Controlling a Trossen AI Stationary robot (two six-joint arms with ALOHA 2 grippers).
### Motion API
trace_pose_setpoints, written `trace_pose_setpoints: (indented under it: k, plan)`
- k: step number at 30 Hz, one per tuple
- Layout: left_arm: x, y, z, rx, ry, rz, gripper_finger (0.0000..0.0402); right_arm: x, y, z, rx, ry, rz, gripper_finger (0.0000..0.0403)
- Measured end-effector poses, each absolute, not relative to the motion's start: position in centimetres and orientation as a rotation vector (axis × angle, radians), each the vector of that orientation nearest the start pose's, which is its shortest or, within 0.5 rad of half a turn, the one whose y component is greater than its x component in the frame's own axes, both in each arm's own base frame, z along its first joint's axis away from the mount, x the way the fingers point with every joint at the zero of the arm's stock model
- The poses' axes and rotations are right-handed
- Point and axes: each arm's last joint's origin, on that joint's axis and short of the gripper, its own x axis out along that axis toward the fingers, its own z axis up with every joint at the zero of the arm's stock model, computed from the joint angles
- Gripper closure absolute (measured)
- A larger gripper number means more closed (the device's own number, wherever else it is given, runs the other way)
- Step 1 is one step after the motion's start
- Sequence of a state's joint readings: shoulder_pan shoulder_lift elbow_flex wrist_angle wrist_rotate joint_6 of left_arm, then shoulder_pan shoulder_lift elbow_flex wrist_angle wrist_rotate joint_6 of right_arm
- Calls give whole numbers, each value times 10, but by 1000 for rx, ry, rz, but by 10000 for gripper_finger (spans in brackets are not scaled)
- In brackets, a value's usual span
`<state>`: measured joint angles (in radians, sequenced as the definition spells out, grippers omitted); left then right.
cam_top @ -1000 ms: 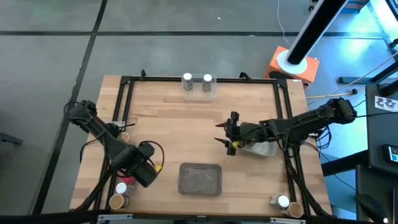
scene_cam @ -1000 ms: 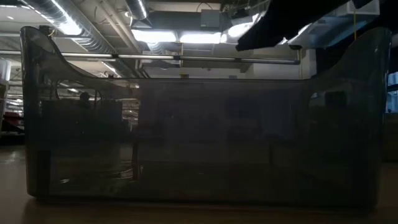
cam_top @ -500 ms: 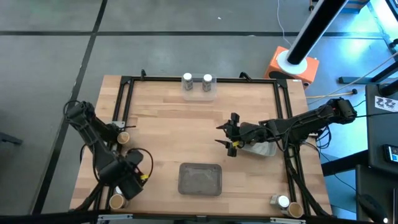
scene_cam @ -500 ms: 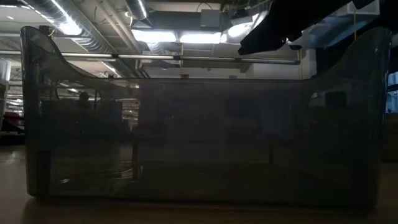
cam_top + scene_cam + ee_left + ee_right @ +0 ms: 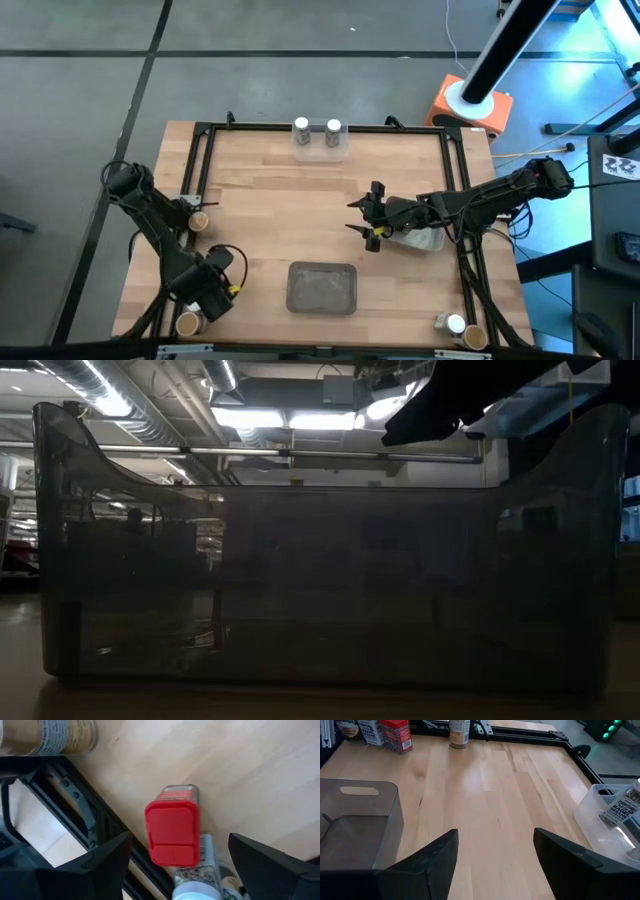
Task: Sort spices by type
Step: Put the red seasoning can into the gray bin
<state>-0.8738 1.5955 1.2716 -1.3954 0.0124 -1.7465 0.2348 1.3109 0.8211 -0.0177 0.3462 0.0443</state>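
At the table's near-left corner, your left gripper (image 5: 205, 296) has shifted slightly and come down a little over the last second and now sits above the spice cluster by the frame rail. Jaws spread wide, nothing between them. Left wrist view: the red-capped spice jar (image 5: 171, 834) stands directly between the fingers, a white-capped jar (image 5: 197, 887) touching it on the near side, a tan-labelled jar (image 5: 55, 735) further along the rail. That lineup reads as approach for a pick on the red one; the white-capped neighbour is close enough to get nudged.

Your right gripper (image 5: 369, 219) has not shifted across the three overhead frames: parked mid-table, right of centre, fingers apart, empty, over bare wood.

Spice positions, overhead:
- two white-capped jars (image 5: 316, 130) at the far edge in the clear tray (image 5: 320, 150)
- one tan-topped jar (image 5: 199, 220) by the left rail
- tan-topped jar (image 5: 187, 324) near the left gripper
- two more jars (image 5: 460, 328) at the near-right corner
- grey tray (image 5: 321, 287) near centre front looks to hold no spices

Judgement: sorting is early; most jars sit scattered at the corners.
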Motion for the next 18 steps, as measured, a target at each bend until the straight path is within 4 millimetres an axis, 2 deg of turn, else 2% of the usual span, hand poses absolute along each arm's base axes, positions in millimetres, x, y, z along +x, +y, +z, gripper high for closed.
trace_pose_setpoints:
  k: [9,18]
  plan:
    - [163,-197,223,-541,1575,806,86,274,55,250,-101,484,-120,143]
    - [160,-198,205,-562,1603,770,86,274,56,250,-101,483,-120,143]
